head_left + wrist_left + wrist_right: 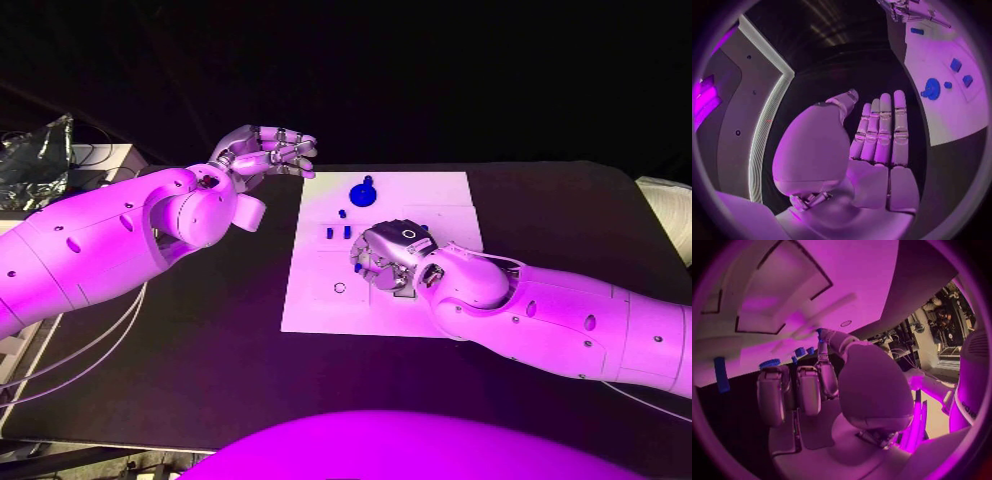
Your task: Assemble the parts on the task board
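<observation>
Nearest in the head view: right hand (389, 262) low over the middle of the task board (325, 312), fingers curled downward; cannot tell whether anything is held. In the right wrist view, that hand (817, 385) with fingers drawn close together, a thumb tip against a small blue part (819, 333); also a long blue bar (720, 374) standing apart, not found from the head camera. Farther back on the board: small blue blocks (336, 232), then a round blue gear (362, 193) near the far edge, its handle pointing away from the robot. Seen again from the left wrist (932, 88). Beyond the board's left far corner, left hand (268, 152) raised, holding nothing, fingers straight side by side (879, 135). Black table (173, 380) beneath, dark room behind.
</observation>
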{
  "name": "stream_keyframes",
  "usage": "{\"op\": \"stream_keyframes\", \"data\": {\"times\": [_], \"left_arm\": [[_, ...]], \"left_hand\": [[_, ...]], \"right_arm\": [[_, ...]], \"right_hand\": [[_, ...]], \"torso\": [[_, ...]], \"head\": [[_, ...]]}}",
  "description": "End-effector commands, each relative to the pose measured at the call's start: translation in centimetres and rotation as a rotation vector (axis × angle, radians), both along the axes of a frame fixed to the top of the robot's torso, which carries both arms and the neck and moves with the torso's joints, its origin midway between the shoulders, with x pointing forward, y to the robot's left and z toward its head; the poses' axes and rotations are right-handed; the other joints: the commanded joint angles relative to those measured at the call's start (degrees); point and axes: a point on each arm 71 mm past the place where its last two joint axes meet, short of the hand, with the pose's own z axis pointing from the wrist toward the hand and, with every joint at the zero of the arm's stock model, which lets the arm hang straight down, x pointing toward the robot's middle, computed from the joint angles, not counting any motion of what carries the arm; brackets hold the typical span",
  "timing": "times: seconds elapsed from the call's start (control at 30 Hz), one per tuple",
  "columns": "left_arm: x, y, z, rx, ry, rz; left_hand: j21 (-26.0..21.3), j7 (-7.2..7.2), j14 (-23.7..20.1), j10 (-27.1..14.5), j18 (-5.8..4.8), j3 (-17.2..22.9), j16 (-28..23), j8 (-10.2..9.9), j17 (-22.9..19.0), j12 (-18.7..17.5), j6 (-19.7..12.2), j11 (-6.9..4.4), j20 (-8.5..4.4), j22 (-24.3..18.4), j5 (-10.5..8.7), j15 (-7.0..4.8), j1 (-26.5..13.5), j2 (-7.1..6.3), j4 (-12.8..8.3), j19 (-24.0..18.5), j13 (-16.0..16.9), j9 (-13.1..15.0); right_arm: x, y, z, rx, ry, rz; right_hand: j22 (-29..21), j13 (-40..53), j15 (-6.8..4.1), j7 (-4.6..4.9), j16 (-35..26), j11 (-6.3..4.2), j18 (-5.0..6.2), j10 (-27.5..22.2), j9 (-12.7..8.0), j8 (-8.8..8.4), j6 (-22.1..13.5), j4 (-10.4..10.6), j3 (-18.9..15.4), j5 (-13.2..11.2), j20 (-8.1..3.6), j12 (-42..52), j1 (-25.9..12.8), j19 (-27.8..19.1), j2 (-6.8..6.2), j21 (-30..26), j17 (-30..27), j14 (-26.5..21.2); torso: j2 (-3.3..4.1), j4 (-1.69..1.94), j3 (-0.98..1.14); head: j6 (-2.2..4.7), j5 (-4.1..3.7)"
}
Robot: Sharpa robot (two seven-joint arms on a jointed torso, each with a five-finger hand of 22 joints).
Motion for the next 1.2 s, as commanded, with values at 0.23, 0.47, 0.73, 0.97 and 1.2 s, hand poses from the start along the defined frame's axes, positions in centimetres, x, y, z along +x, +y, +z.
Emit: {"op": "stream_keyframes", "data": {"times": [0.23, 0.47, 0.73, 0.97, 1.2], "left_arm": [[0.0, -0.1, 0.0, -0.01, 0.002, -0.007], [0.0, -0.1, 0.0, -0.01, 0.003, -0.008], [0.0, 0.0, 0.0, -0.009, 0.005, -0.009], [-0.1, 0.2, -0.1, -0.009, 0.007, -0.006], [-0.4, 0.4, -0.9, -0.011, 0.019, -0.001]], "left_hand": [[-0.18, 0.35, -0.08, -0.14, 0.2, -0.25, -0.29, -0.1, 0.08, -0.28, 0.03, 0.41, -0.08, -0.05, 0.05, 0.28, 0.49, 0.28, 0.03, 0.5, -0.04, -0.09], [-0.18, 0.35, -0.08, -0.14, 0.2, -0.25, -0.29, -0.1, 0.08, -0.28, 0.03, 0.41, -0.08, -0.05, 0.05, 0.28, 0.49, 0.28, 0.03, 0.5, -0.04, -0.09], [-0.27, 0.38, -0.08, -0.17, 0.2, -0.31, -0.37, -0.13, 0.13, -0.34, 0.0, 0.44, -0.06, -0.12, 0.04, 0.3, 0.47, 0.33, 0.14, 0.53, -0.03, -0.11], [-0.27, 0.38, -0.08, -0.17, 0.2, -0.31, -0.37, -0.13, 0.13, -0.34, 0.0, 0.44, -0.06, -0.12, 0.04, 0.3, 0.47, 0.33, 0.14, 0.53, -0.03, -0.11], [-0.38, 0.36, -0.09, -0.15, 0.19, -0.4, -0.48, -0.13, 0.2, -0.37, 0.0, 0.43, -0.04, -0.2, 0.04, 0.31, 0.56, 0.27, 0.14, 0.55, -0.02, -0.13]], "right_arm": [[0.0, -0.3, 0.2, 0.041, -0.033, -0.009], [-0.2, -0.9, 0.7, 0.106, -0.046, -0.021], [-0.3, -2.8, 2.0, 0.185, -0.02, -0.057], [1.7, -6.7, 4.6, 0.181, 0.072, -0.058], [3.4, -9.2, 6.3, 0.077, 0.06, -0.04]], "right_hand": [[14.05, -2.37, 0.13, 0.68, 0.46, 0.51, -0.65, -3.75, -1.26, -2.18, -3.47, 0.12, -0.87, -2.15, 0.08, -3.47, -0.37, 5.19, -2.11, 0.25, 5.49, 4.3], [14.47, -1.28, 1.42, 2.4, 1.01, 1.87, -0.87, -2.58, -4.33, -6.39, -11.53, 1.41, -7.99, -2.17, 1.19, -2.66, 2.02, 5.48, -1.33, 1.29, 6.56, 4.47], [14.32, -4.34, 1.9, 2.45, 0.84, 2.49, -0.76, -5.24, -4.82, -5.46, -9.89, 3.65, -11.49, -1.24, 1.72, -5.28, 3.39, 5.33, -0.3, 0.74, 6.09, 4.33], [12.47, -45.81, 2.81, 3.14, -0.84, 3.7, 0.43, -21.03, -5.57, -2.85, -5.97, 9.0, -3.41, -0.51, 2.43, -49.55, 5.05, 3.75, -3.17, -5.38, 2.62, 3.58], [11.27, -56.85, 3.92, 3.81, -0.86, 5.08, 1.1, -21.51, -6.07, -2.55, -6.23, 7.31, -3.2, -0.41, 3.5, -60.69, 5.46, 3.07, -3.27, -9.01, 2.3, 3.47]], "torso": [[0.02, 0.03, -0.02], [-0.04, -0.01, -0.01], [-0.11, -0.03, -0.04], [-0.37, -0.46, -0.11], [-0.74, -0.89, 0.0]], "head": [[0.01, -0.18], [0.01, -0.33], [0.06, -0.59], [1.27, -1.38], [1.88, -1.78]]}}
